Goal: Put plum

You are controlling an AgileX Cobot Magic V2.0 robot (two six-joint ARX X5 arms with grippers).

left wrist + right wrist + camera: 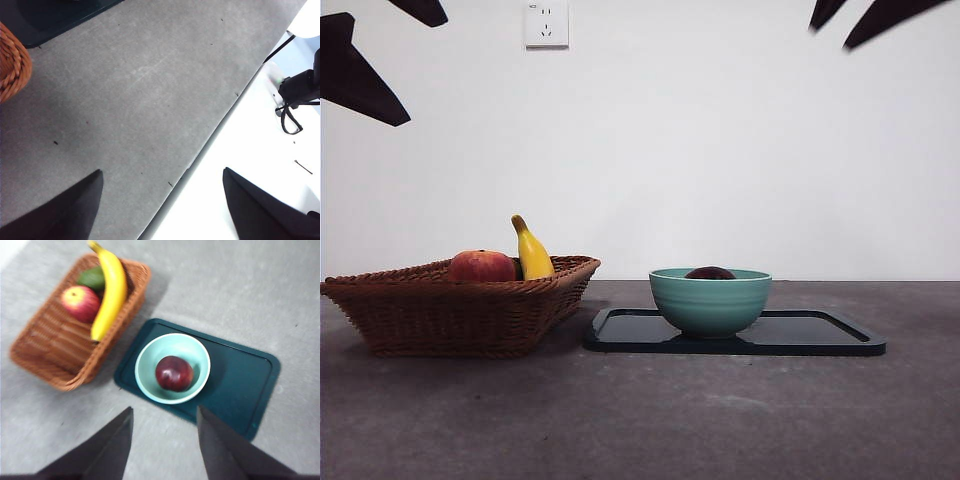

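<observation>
The dark maroon plum [174, 373] lies inside the pale green bowl [150, 377], and only its top [710, 273] shows above the bowl's rim [710, 300] in the front view. The bowl stands on a dark tray [820, 335]. My right gripper [165, 440] is moving high up, off to the right of the bowl, open, with nothing between its jaws. My left gripper [162, 200] is open too and empty, raised over the grey mat near the table's edge, away from the fruit.
A wicker basket [440, 310] to the left of the tray holds a red-orange apple [481, 266], a yellow banana [532, 252] and a green fruit [91, 278]. A basket corner [12, 65] shows in the left wrist view. A camera mount [300, 87] stands on the white surface.
</observation>
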